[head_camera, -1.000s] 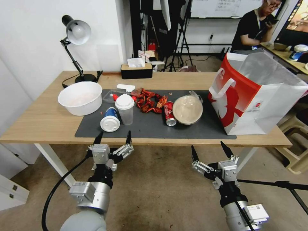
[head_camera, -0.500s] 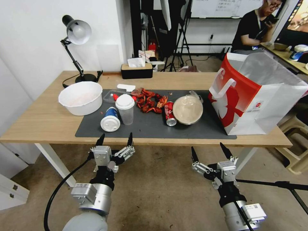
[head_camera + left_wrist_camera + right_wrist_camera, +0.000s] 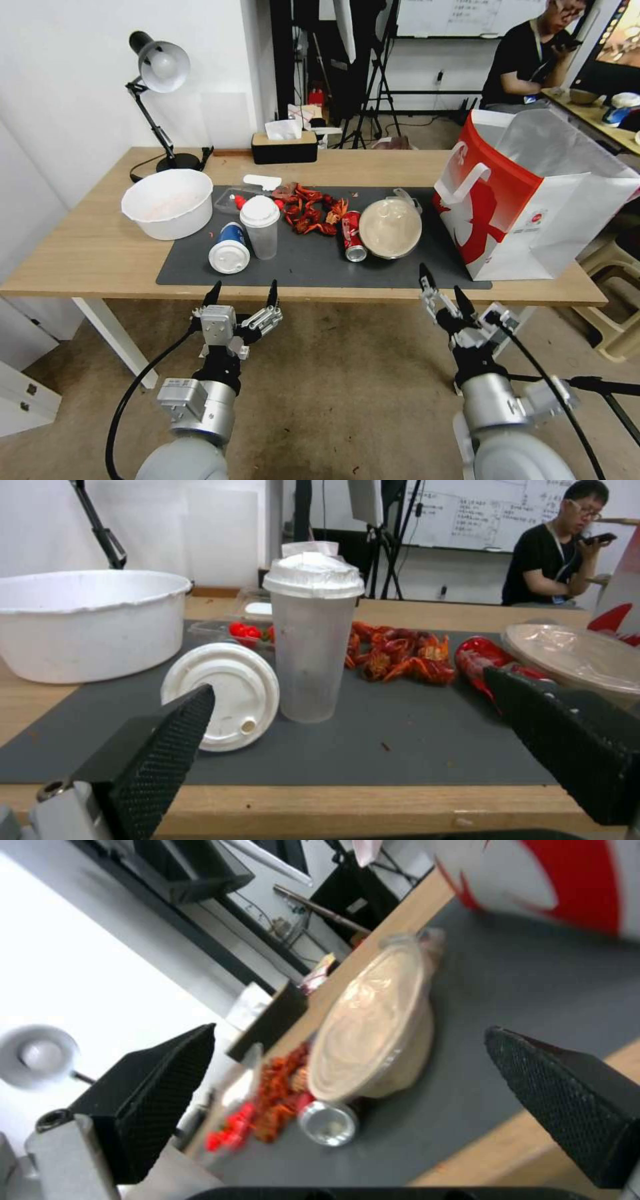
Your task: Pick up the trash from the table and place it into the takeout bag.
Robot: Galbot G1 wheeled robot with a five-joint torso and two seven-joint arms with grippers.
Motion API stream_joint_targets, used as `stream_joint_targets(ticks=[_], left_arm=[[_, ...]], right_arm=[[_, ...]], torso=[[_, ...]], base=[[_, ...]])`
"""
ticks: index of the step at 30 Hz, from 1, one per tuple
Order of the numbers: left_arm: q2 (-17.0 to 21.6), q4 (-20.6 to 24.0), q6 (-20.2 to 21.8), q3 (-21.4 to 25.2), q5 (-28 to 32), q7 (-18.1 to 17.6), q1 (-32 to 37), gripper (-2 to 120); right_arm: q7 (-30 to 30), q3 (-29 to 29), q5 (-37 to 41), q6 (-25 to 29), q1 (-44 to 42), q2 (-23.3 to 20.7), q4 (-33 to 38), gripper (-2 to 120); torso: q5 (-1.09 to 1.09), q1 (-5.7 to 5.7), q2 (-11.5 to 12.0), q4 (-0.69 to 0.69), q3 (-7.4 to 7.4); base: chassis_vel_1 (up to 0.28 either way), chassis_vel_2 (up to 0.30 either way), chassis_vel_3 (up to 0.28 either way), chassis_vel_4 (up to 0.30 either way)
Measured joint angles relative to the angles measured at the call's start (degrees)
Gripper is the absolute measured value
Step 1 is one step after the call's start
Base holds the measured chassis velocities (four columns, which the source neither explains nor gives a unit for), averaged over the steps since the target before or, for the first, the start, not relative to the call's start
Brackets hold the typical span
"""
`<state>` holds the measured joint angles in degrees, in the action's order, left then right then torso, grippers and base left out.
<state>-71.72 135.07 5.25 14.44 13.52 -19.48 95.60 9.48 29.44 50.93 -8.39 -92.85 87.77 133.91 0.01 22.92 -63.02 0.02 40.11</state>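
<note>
Head view: both end effectors, left [image 3: 241, 293] and right [image 3: 441, 289], hung spread wide and empty before the surface [image 3: 93, 253]; can [image 3: 351, 236] and container [image 3: 390, 228] lay beside the bag [image 3: 533, 200]. Left wrist view: clear cup [image 3: 312, 635] upright, blue cup [image 3: 223, 695] toppled. Right wrist view: container [image 3: 373, 1030] between open fingers.

Silver-grey arms with black cables; each end effector [image 3: 241, 294] carries black, textured, pointed fingers [image 3: 157, 750].
</note>
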Motion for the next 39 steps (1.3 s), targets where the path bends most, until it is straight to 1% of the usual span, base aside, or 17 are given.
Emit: stream_joint_targets(ticks=[1, 4, 5, 6, 8, 9, 13, 17, 20, 27, 28, 29, 32, 33, 35, 36, 39], left_arm=[[0.18, -0.28, 0.11, -0.1, 0.32, 0.0, -0.44, 100], [0.43, -0.7, 0.19, -0.23, 0.6, -0.01, -0.88, 100], [0.56, -0.88, 0.2, -0.28, 0.69, -0.03, -0.89, 100], [0.56, -0.88, 0.2, -0.28, 0.69, -0.03, -0.89, 100], [1.26, -1.25, 0.21, -0.64, 1.09, -0.05, -1.32, 100], [1.47, -1.35, 0.21, -0.66, 1.19, -0.05, -1.42, 100], [1.37, -1.36, 0.1, -0.26, 1.19, -0.08, -0.76, 100], [1.06, -1.32, -0.02, 0.0, 1.1, -0.11, -0.41, 100], [0.68, -1.25, -0.17, 0.2, 0.98, -0.18, 0.11, 100], [0.38, -1.28, -0.75, 0.57, 0.95, -0.44, 0.49, 100], [0.3, -1.4, -0.86, 0.59, 0.95, -0.49, 0.52, 100], [0.3, -1.4, -0.86, 0.59, 0.95, -0.49, 0.52, 100], [0.1, -1.66, -1.04, 0.56, 0.96, -0.68, 0.54, 100], [0.1, -1.66, -1.04, 0.56, 0.96, -0.68, 0.54, 100], [0.08, -1.81, -1.12, 0.52, 0.96, -0.72, 0.51, 100], [0.08, -1.81, -1.12, 0.52, 0.96, -0.72, 0.51, 100], [0.12, -2.29, -1.25, 0.45, 0.95, -0.72, 0.37, 100]], right_arm=[[0.58, 0.16, 2.34, -0.49, 1.28, -0.01, -0.79, 100], [1.61, 0.4, 5.49, -1.24, 3.6, 0.13, -2.6, 100], [2.69, 0.42, 7.2, -1.7, 5.54, 0.32, -4.38, 100], [2.69, 0.42, 7.2, -1.7, 5.54, 0.32, -4.38, 100], [4.53, 0.29, 8.94, -2.43, 8.23, 1.01, -7.74, 100], [5.14, 0.1, 9.18, -2.64, 8.92, 1.21, -8.63, 100], [6.95, -1.01, 9.96, -3.49, 11.94, 1.5, -11.51, 100], [8.53, -1.5, 10.71, -4.13, 14.04, 1.88, -12.88, 100], [12.76, -2.0, 13.04, -5.55, 17.9, 2.69, -15.07, 100], [16.07, -2.34, 17.48, -6.53, 21.56, 2.98, -17.02, 100], [17.2, -2.35, 18.78, -7.08, 22.14, 3.04, -17.22, 94], [17.2, -2.35, 18.78, -7.08, 22.14, 3.04, -17.22, 94], [17.82, -2.44, 20.26, -7.78, 23.05, 3.31, -18.07, 82], [17.82, -2.44, 20.26, -7.78, 23.05, 3.31, -18.07, 82], [17.84, -2.61, 20.56, -7.89, 23.23, 3.61, -18.23, 70], [17.84, -2.61, 20.56, -7.89, 23.23, 3.61, -18.23, 70], [17.85, -2.57, 21.11, -8.09, 23.08, 3.88, -18.23, 56]], torso=[[-0.01, 0.0, 0.0, -0.01, 0.0], [-0.02, 0.0, 0.0, -0.04, 0.0], [-0.01, 0.0, 0.0, -0.01, 0.0], [-0.01, 0.0, 0.0, -0.01, 0.0], [-0.01, 0.0, 0.0, -0.01, 0.0], [-0.02, 0.01, 0.0, -0.05, 0.0], [-0.01, -0.01, 0.0, -0.01, 0.0], [-0.01, -0.01, 0.0, -0.02, 0.0], [-0.01, -0.01, 0.0, -0.01, 0.0], [-0.01, -0.01, 0.0, -0.02, 0.0], [-0.01, -0.01, 0.0, -0.02, 0.0], [-0.01, -0.01, 0.0, -0.02, 0.0], [-0.01, 0.0, 0.0, -0.02, 0.0], [-0.01, 0.0, 0.0, -0.02, 0.0], [-0.01, -0.01, 0.0, -0.02, 0.0], [-0.01, -0.01, 0.0, -0.02, 0.0], [-0.01, -0.01, 0.0, -0.02, 0.0]], base=[[0.0, 0.0, 0.0, 0.0], [0.0, 0.0, 0.0, 0.0], [0.0, 0.0, 0.0, 0.0], [0.0, 0.0, 0.0, 0.0], [0.0, 0.0, 0.0, 0.0], [0.0, 0.0, 0.0, 0.0], [0.0, 0.0, 0.0, 0.0], [0.0, 0.0, 0.0, 0.0], [0.0, 0.0, 0.0, 0.0], [0.0, 0.0, 0.0, 0.0], [0.0, 0.0, 0.0, 0.0], [0.0, 0.0, 0.0, 0.0], [0.0, 0.0, 0.0, 0.0], [0.0, 0.0, 0.0, 0.0], [0.0, 0.0, 0.0, 0.0], [0.0, 0.0, 0.0, 0.0], [0.0, 0.0, 0.0, 0.0]])
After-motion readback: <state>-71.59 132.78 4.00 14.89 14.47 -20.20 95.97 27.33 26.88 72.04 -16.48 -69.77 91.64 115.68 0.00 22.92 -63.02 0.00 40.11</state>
